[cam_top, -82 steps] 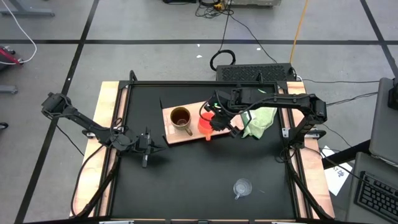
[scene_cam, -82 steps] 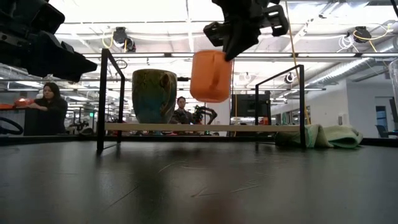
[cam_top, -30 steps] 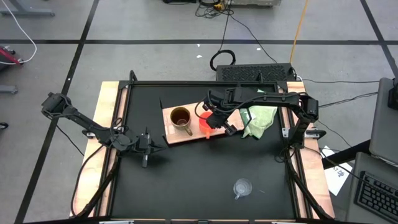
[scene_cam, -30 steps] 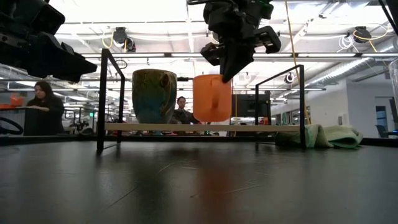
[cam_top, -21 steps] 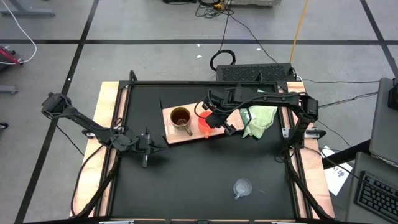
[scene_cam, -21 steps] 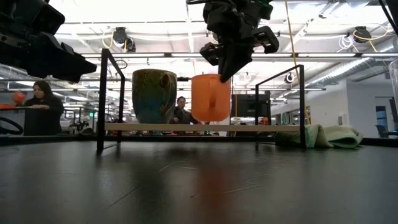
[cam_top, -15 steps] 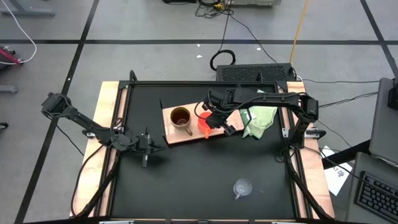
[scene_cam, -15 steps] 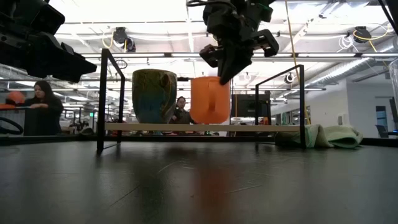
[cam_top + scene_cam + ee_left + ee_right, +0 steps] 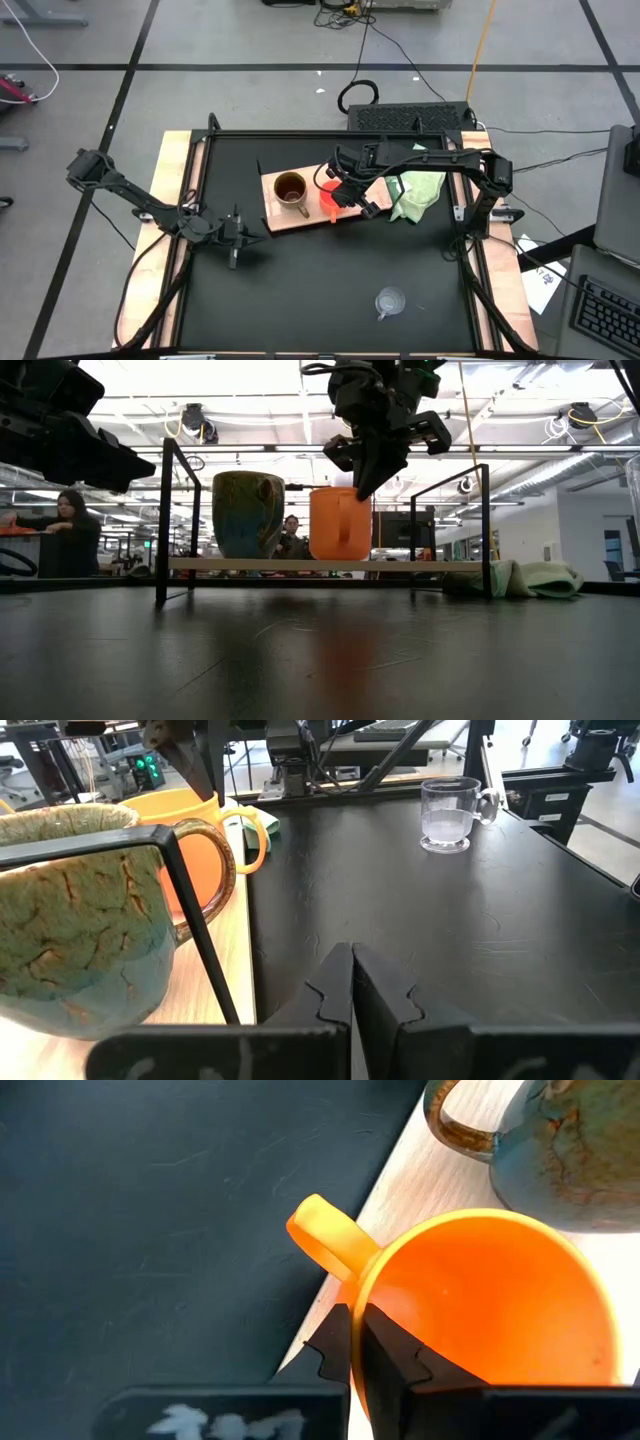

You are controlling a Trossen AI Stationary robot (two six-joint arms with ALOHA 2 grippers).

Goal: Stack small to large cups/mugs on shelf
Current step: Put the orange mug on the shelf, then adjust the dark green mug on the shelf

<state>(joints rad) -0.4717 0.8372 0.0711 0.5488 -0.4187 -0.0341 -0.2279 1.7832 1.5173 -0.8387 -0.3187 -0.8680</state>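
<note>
Right gripper (image 9: 372, 472) pinching rim of orange cup (image 9: 340, 524), set on shelf (image 9: 320, 564) beside mug (image 9: 248, 513). Left gripper (image 9: 352, 982) closed, idle. Clear cup (image 9: 388, 301) on table: likely light, rigid, slippery, fragile; best gripped at rim.

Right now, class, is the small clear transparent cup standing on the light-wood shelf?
No, the small clear transparent cup stands apart on the black table, far from the light-wood shelf.

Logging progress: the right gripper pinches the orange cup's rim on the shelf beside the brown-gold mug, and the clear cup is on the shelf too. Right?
No. The high view shows the clear cup standing on the black table, off the shelf. The rest holds: right gripper, orange cup, brown-gold mug.
</note>
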